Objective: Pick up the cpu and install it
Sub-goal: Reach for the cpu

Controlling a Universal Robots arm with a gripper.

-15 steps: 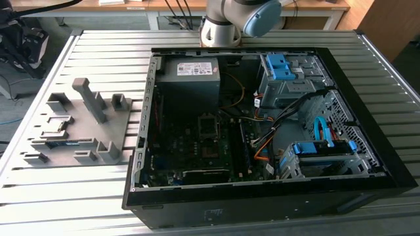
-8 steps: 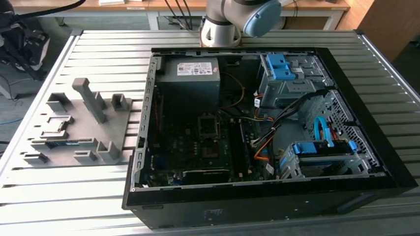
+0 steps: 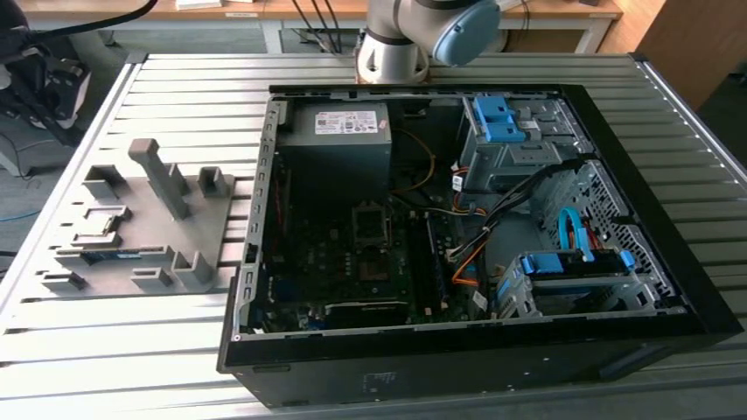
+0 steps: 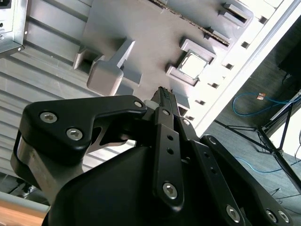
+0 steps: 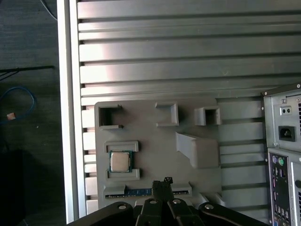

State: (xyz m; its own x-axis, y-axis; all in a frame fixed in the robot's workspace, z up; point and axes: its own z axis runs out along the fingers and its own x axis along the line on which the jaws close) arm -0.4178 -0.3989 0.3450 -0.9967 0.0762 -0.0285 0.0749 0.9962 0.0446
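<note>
One cpu [image 5: 119,161] lies in its square recess on the grey holder tray [image 5: 155,146] on the slatted tabletop [image 5: 188,47]; the claw [image 5: 162,181] hovers near it, closed and empty

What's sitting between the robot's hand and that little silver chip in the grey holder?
A RAM stick. In the first wrist view, the blue RAM stick in its slot, the bare grey holder plate and the pocket's raised lip separate the hand from the chip.
</note>
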